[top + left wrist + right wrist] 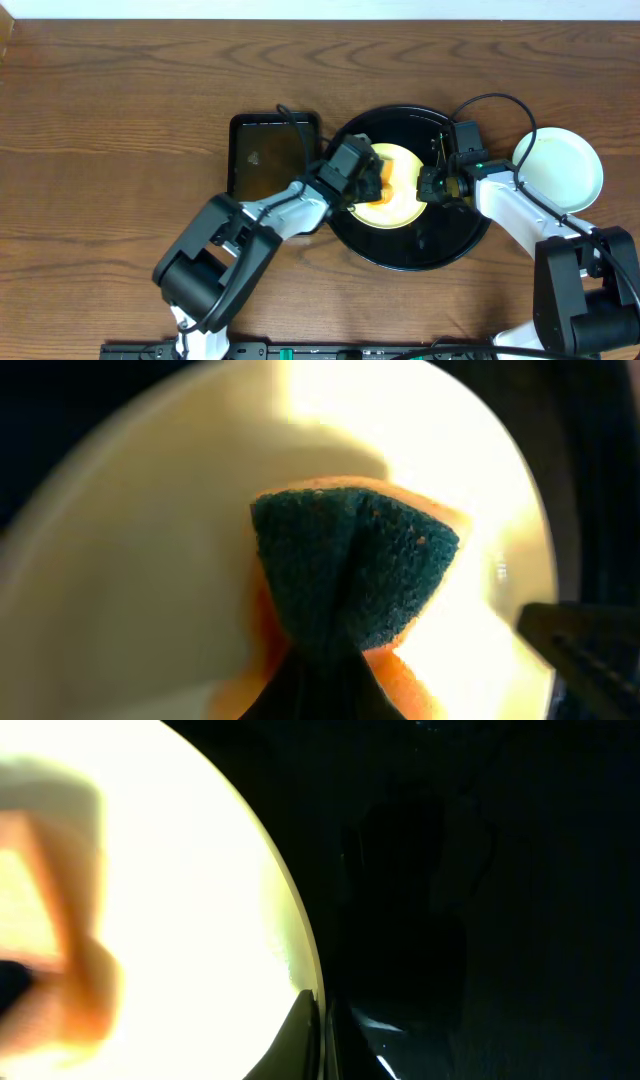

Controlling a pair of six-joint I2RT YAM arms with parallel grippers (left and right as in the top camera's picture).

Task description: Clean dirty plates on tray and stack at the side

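A pale yellow plate (400,195) lies on the round black tray (440,250). My left gripper (368,180) is shut on an orange sponge with a dark green scouring face (350,580) and presses it onto the plate (130,560). My right gripper (432,185) is shut on the plate's right rim (305,970), one finger on each side of the edge. The plate (180,870) fills the left of the right wrist view, with the blurred orange sponge (60,980) at its far side. A mint-white plate (560,165) sits on the table right of the tray.
A rectangular black basin with a brownish sheen (268,155) stands left of the tray, beside my left arm. The tray's glossy black floor (480,870) lies right of the held plate. Wooden table (100,150) surrounds everything.
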